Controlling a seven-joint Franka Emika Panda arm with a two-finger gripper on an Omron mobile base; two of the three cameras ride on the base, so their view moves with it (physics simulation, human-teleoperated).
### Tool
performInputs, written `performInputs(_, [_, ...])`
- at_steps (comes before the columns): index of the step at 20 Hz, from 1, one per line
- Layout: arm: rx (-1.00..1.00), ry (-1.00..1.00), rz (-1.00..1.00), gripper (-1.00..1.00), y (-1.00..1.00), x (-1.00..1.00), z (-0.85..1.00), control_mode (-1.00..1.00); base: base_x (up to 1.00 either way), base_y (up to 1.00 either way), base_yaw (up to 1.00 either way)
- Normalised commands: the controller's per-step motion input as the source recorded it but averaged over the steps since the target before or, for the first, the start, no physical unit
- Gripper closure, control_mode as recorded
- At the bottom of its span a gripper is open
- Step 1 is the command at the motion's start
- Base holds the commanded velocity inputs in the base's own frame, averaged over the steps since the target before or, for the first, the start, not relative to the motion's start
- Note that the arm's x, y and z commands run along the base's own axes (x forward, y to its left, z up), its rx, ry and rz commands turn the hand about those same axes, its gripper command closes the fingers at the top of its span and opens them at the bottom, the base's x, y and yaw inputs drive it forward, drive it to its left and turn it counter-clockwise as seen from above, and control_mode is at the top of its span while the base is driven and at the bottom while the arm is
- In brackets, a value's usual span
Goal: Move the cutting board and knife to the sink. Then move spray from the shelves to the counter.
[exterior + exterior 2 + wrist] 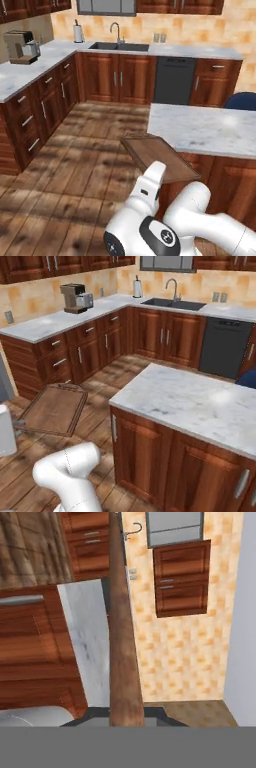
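One of two jobs begun: board is off the counter, not yet at the sink.
Cutting board (54, 408): carried in mid-air above the floor, beside the island.
Gripper (125, 717): closed on the board's edge.
Sink (119, 47): far across the room.
Left: knife, spray.

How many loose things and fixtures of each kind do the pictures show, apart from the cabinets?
Cutting board: 1
Coffee machine: 1
Paper towel roll: 1
Sink: 1
Faucet: 1
Dishwasher: 1
Blue chair: 1
Total: 7
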Motion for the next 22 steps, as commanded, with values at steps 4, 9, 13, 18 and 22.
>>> performInputs(4, [0.0,0.0,0.0,1.0,0.0,0.0,0.0,1.0,0.59,0.46,0.28])
performInputs(9, [0.0,0.0,0.0,1.0,0.0,0.0,0.0,1.0,0.63,0.51,0.21])
performInputs(13, [0.0,0.0,0.0,1.0,0.0,0.0,0.0,1.0,0.63,0.54,0.18])
performInputs(18, [0.0,0.0,0.0,1.0,0.0,0.0,0.0,1.0,0.7,0.49,0.12])
performInputs(22, [0.0,0.0,0.0,1.0,0.0,0.0,0.0,1.0,0.78,0.3,0.07])
